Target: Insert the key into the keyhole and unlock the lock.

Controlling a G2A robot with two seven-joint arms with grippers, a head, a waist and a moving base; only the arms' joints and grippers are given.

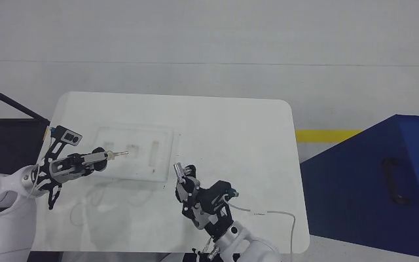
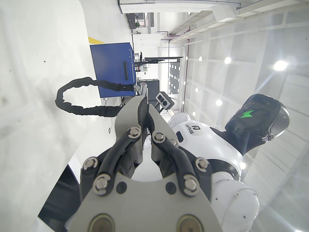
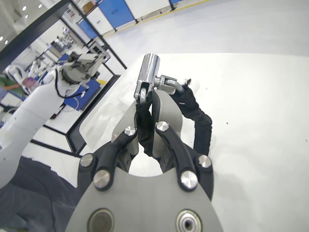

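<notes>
The lock (image 3: 148,73), a polished chrome cylinder, juts above the right gripper (image 3: 146,100), whose fingers (image 3: 169,105) clench its black fabric-sleeved cable (image 3: 200,126) over the table (image 1: 262,131). The left gripper (image 1: 98,158) pinches the slim metal key (image 1: 120,154), apart from the lock. I'd square blade to keyhole first (that soft cable may let the cylinder swivel), then push slowly.

top view: mounted above the arms, facing down, far off. takes in the whole white counter (image 1: 249,131), with a blue cabinet (image 1: 366,183) off its right side.
left wrist view: close behind the left tool (image 2: 144,102), rolled sideways, sighting along the counter toward that cabinet.
right wrist view: close behind the right tool (image 3: 150,98), facing across the counter at the left arm (image 3: 36,102).
the counter is common to all three.
</notes>
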